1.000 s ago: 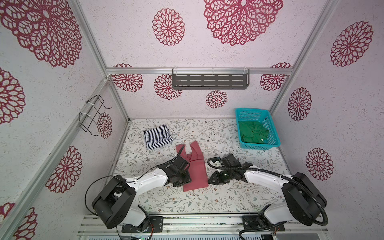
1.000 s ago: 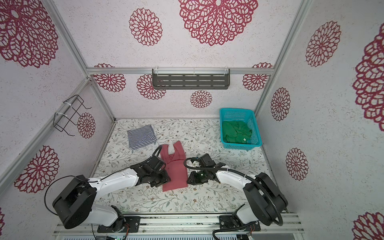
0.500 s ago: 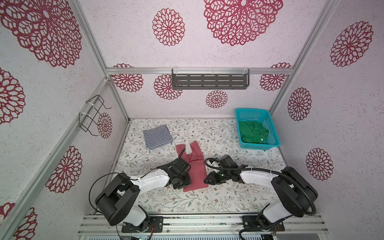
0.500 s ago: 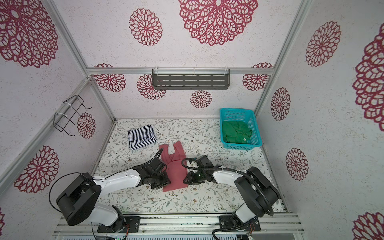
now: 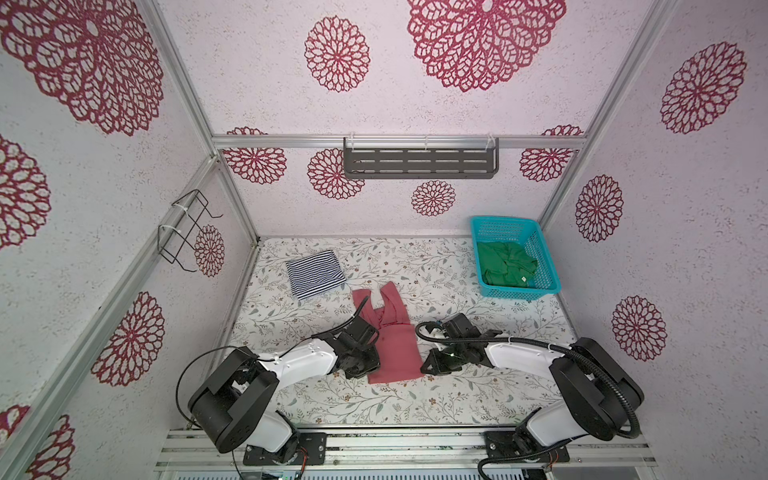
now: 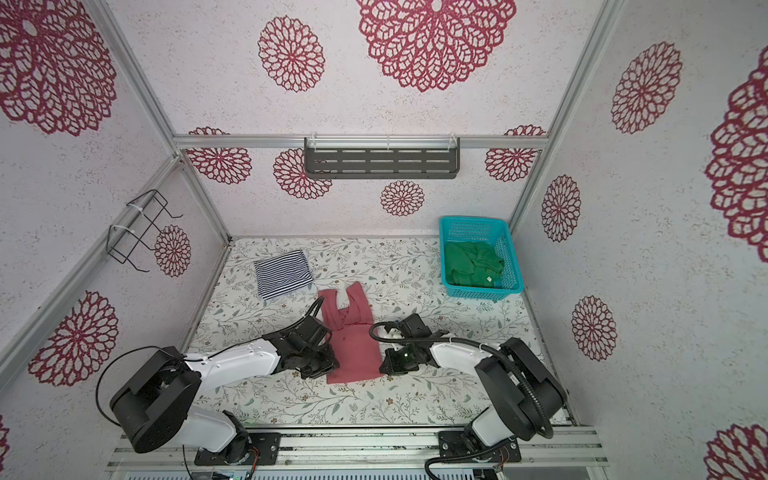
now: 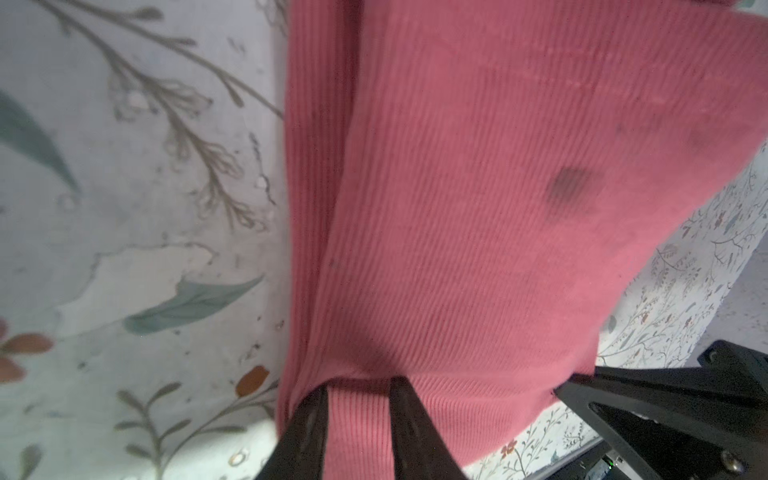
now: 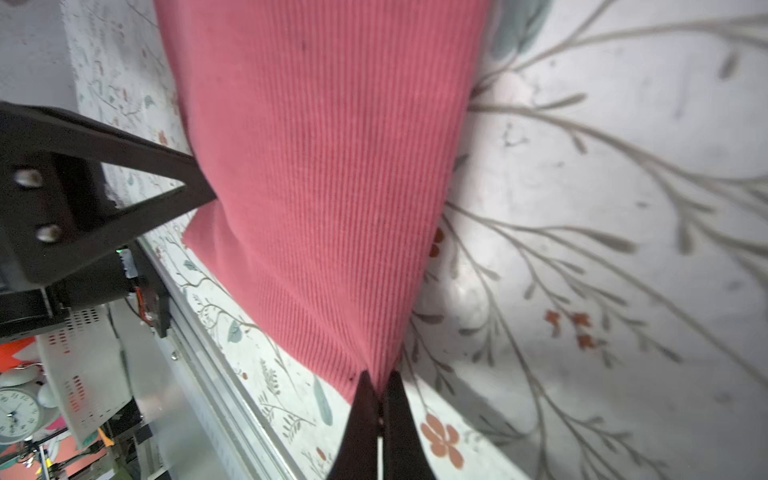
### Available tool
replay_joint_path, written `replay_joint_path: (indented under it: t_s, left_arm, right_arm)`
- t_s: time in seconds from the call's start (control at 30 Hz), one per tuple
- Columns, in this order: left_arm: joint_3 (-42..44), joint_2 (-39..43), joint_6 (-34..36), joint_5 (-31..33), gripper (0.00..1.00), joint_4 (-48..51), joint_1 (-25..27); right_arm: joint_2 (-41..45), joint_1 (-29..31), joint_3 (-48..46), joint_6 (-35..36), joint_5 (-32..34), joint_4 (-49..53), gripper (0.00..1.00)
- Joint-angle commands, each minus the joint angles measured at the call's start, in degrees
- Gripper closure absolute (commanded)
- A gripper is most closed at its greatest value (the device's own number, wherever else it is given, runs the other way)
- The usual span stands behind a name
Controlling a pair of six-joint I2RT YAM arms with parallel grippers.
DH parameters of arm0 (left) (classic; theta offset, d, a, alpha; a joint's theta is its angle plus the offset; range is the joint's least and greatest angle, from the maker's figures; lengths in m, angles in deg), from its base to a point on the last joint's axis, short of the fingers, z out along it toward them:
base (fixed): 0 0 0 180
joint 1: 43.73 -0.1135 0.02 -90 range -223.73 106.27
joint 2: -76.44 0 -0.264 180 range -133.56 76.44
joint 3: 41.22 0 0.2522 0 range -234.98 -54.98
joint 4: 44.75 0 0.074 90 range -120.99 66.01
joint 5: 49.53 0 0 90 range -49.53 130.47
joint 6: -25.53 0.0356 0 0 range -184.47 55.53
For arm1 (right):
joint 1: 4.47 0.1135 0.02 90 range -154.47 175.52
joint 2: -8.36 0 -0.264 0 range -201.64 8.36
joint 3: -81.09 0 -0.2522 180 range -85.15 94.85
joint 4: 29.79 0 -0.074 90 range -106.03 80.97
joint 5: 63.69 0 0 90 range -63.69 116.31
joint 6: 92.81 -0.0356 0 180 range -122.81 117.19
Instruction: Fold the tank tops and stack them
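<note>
The red-pink tank top point(image 5: 392, 353) point(image 6: 353, 349) lies flat mid-table, narrow, straps pointing to the back. My left gripper point(image 5: 372, 365) point(image 7: 359, 388) is at its near left corner, jaws open a finger's width with a strip of the ribbed hem between them. My right gripper point(image 5: 426, 368) point(image 8: 380, 380) is shut on the near right corner of the same top point(image 8: 332, 166). The striped tank top point(image 5: 316, 274) point(image 6: 282, 274) lies folded at the back left. The green tank top point(image 5: 505, 266) point(image 6: 473, 264) sits crumpled in the basket.
The teal mesh basket point(image 5: 544, 257) point(image 6: 511, 257) stands at the back right corner. A grey slotted shelf point(image 5: 419, 162) hangs on the back wall and a wire rack point(image 5: 187, 228) on the left wall. The table's metal front rail point(image 5: 374, 432) runs under both arm bases.
Both grippers have come down to the near hem of the red-pink top. The right jaws have shut on its corner. The left jaws have narrowed around the hem.
</note>
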Motion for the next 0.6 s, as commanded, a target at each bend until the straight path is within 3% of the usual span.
replay_joint_path:
  t_s: [0.0,0.07,0.17,0.37,0.57]
  left_arm:
    - [0.18,-0.15,1.52,3.45,0.7,4.06,-0.97]
    - [-1.48,1.62,1.96,3.71,0.68,5.67,-0.74]
    - [-3.49,4.82,2.22,4.15,0.64,8.24,-0.69]
    - [-5.49,9.16,1.91,4.42,0.62,11.93,-0.66]
    - [-2.39,9.26,-1.38,2.88,0.62,8.11,0.04]
  right_arm:
    - [1.87,-0.56,2.58,3.97,2.0,7.87,0.82]
    - [3.33,-0.56,3.87,3.35,1.41,8.32,0.72]
    - [5.44,-0.52,6.07,2.54,1.99,9.68,0.72]
    - [5.46,2.95,6.15,-4.63,-0.45,2.33,0.81]
    - [1.01,4.62,0.55,-10.88,-1.45,-8.05,0.88]
